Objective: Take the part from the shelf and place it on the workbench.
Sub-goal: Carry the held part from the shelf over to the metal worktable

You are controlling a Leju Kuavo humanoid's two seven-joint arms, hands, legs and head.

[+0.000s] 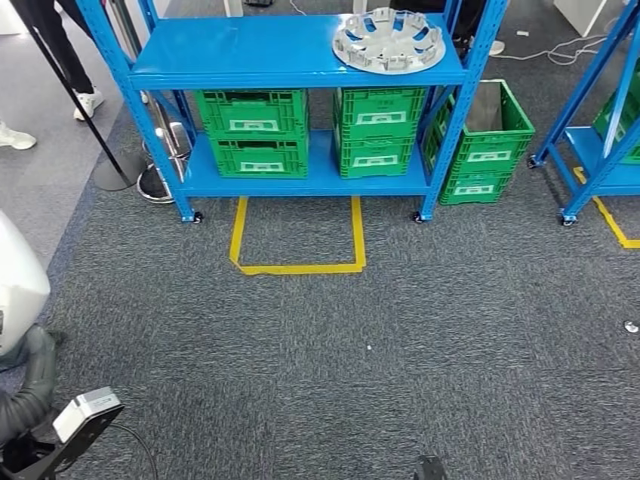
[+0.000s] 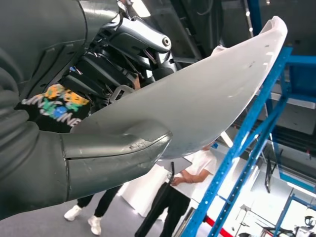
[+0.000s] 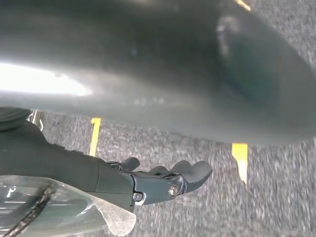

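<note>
The part, a round silver wheel cover [image 1: 388, 40], lies flat on the top board of the blue shelf [image 1: 249, 50], toward its right end and some way ahead of me across the carpet. My left hand [image 2: 111, 153] hangs beside my white body shell; its grey thumb lies straight with nothing against it. Low over the carpet, my right hand [image 3: 164, 180] has its dark fingers stretched out and holds nothing. Both hands are far from the part.
Green crates [image 1: 256, 130] [image 1: 377, 130] fill the lower shelf, and another [image 1: 483, 140] stands on the floor at its right. A yellow tape square [image 1: 298, 267] marks the carpet in front. A second blue shelf [image 1: 604, 130] stands right. A person's feet [image 1: 87, 100] and a stand base [image 1: 117, 170] are at left.
</note>
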